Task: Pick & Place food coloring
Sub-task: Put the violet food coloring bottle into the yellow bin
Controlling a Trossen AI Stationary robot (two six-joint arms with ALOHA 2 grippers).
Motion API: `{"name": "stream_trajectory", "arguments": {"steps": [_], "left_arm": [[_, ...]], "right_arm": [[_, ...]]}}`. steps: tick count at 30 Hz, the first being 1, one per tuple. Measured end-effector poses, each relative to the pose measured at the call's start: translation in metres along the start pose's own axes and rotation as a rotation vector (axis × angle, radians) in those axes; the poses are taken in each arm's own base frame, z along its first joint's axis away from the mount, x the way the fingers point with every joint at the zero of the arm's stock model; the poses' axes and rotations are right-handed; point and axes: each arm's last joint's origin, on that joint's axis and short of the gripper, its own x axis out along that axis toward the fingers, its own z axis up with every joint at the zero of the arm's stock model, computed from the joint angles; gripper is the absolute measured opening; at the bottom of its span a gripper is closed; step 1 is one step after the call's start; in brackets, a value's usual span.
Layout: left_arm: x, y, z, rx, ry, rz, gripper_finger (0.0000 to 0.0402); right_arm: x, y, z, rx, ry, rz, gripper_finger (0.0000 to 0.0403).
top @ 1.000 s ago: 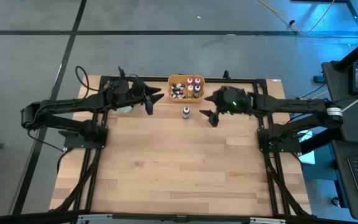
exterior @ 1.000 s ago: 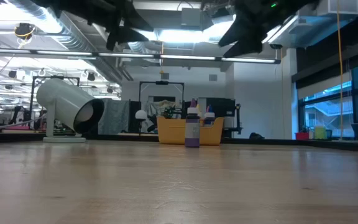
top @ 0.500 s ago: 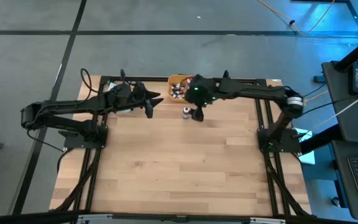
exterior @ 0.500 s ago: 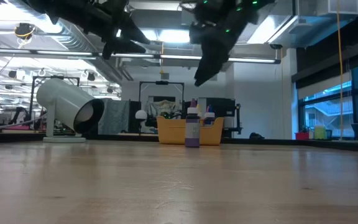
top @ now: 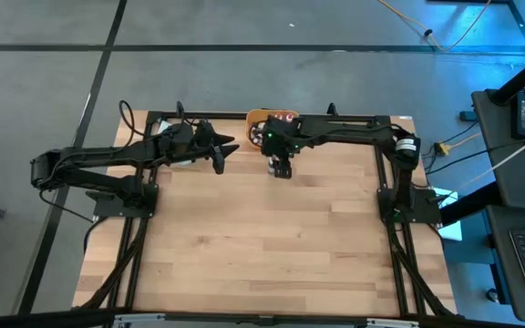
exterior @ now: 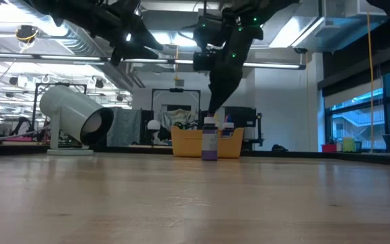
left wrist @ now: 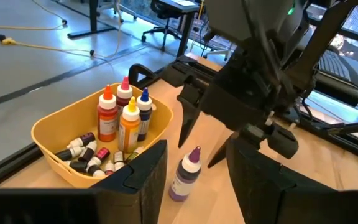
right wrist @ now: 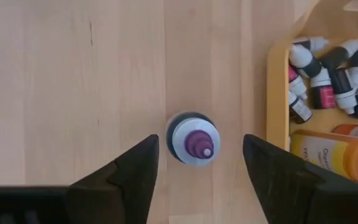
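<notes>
High view: the right gripper (top: 283, 169) has swung in from the table's right side and now hangs over the purple bottle (top: 272, 165) just in front of the orange bin (top: 261, 116); the left gripper (top: 219, 150) waits nearby, unchanged.

Low view: the bottle (exterior: 209, 146) stands upright below the right gripper (exterior: 213, 108), untouched.

Right wrist view: fingers (right wrist: 124, 180) spread wide, straddling the bottle (right wrist: 192, 139).

Left wrist view: its own fingers (left wrist: 143, 176) stand open, holding nothing.
</notes>
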Motion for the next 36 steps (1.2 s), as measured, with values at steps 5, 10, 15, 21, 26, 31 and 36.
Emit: {"name": "stream_trajectory", "arguments": {"steps": [5, 10, 15, 21, 26, 31, 36], "left_arm": [[0.000, 0.000, 0.000, 0.002, 0.001, 0.000, 0.0164], [0.000, 0.000, 0.000, 0.003, 0.002, 0.001, 0.0160], [0.000, 0.000, 0.000, 0.004, 0.004, 0.002, 0.0163], [0.000, 0.000, -0.001, 0.004, 0.007, 0.003, 0.0162], [0.000, 0.000, -0.001, 0.004, 0.007, 0.003, 0.0160], [0.000, 0.000, -0.001, 0.004, 0.008, 0.003, 0.0164], [0.000, 0.000, -0.001, 0.004, 0.008, 0.004, 0.0161]], "right_arm": [[0.001, 0.000, 0.000, -0.003, -0.002, -0.002, 0.0219], [0.001, -0.001, 0.000, -0.012, -0.008, 0.012, 0.0206], [0.006, -0.002, 0.002, -0.027, -0.022, 0.013, 0.0205], [0.014, -0.003, 0.000, -0.023, 0.007, 0.024, 0.0205], [0.019, -0.003, -0.002, -0.018, 0.025, 0.029, 0.0197], [0.019, -0.003, -0.001, -0.019, 0.020, 0.027, 0.0169], [0.019, -0.003, -0.001, -0.020, 0.017, 0.027, 0.0128]]}}
